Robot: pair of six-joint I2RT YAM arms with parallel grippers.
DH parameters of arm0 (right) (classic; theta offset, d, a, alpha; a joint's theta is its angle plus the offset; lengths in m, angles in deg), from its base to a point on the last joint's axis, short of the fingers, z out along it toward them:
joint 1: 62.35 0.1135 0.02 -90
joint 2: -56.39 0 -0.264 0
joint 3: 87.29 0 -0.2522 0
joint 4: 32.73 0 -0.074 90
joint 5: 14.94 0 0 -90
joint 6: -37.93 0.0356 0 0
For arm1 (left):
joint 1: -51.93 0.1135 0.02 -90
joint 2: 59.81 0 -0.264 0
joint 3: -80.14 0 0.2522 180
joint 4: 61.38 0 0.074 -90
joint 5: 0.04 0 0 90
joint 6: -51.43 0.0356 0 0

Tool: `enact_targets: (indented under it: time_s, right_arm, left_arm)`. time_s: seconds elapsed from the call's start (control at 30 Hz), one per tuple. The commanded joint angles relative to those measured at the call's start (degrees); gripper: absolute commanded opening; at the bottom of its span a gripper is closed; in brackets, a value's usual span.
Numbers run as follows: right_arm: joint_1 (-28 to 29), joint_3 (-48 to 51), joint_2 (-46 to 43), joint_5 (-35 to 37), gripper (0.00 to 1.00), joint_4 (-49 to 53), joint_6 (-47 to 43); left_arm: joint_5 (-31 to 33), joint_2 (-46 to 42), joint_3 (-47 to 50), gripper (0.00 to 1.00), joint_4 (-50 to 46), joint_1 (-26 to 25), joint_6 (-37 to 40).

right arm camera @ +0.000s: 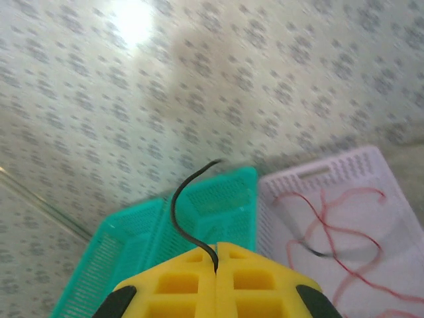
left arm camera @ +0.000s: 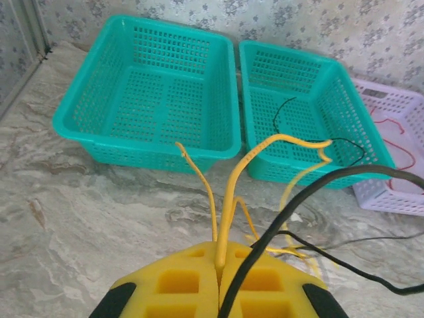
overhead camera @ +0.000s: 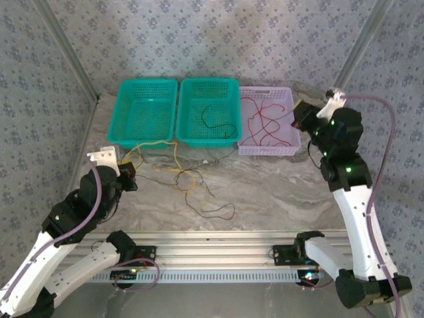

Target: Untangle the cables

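Fingertips of the right gripper [overhead camera: 301,116] are hard to make out from above. Its own wrist view (blurred) shows the yellow pads [right arm camera: 179,281] pressed together on a thin black cable [right arm camera: 176,211], whose lower run is hidden. The left gripper [left arm camera: 218,268] is clamped on thin yellow cables [left arm camera: 228,192]. A second black strand [left arm camera: 318,187] crosses its pad; whether it is held I cannot tell. Yellow and black loops cross in a knot [overhead camera: 189,177] too fine to trace on the veined marble table [overhead camera: 285,192], just before two teal plastic mesh baskets [overhead camera: 126,93]. Thin red cables [overhead camera: 262,122] lie in the lilac plastic basket [overhead camera: 268,151].
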Motion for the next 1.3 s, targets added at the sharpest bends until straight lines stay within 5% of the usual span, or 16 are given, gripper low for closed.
enact_targets:
  time_s: [0.0, 0.67, 1.0, 1.27]
  right_arm:
    - [2.24, -9.30, 3.18, -2.23, 0.00, 3.95, -0.18]
    - [5.57, -59.15, 27.87, -12.27, 0.00, 31.60, -6.50]
    - [10.09, -26.37, 25.79, -17.48, 0.00, 21.96, -6.60]
    - [15.85, -7.93, 26.81, -13.11, 0.05, 16.41, -8.58]
  left_arm:
    - [2.65, 0.58, -0.61, 0.00, -1.39, 0.15, 1.54]
    - [13.57, 6.09, -2.54, 0.00, -10.07, 0.24, -1.17]
    - [7.60, 6.76, -1.74, 0.00, -6.09, 0.22, -3.10]
    - [5.94, 7.00, -2.51, 0.00, -5.42, 0.30, -3.35]
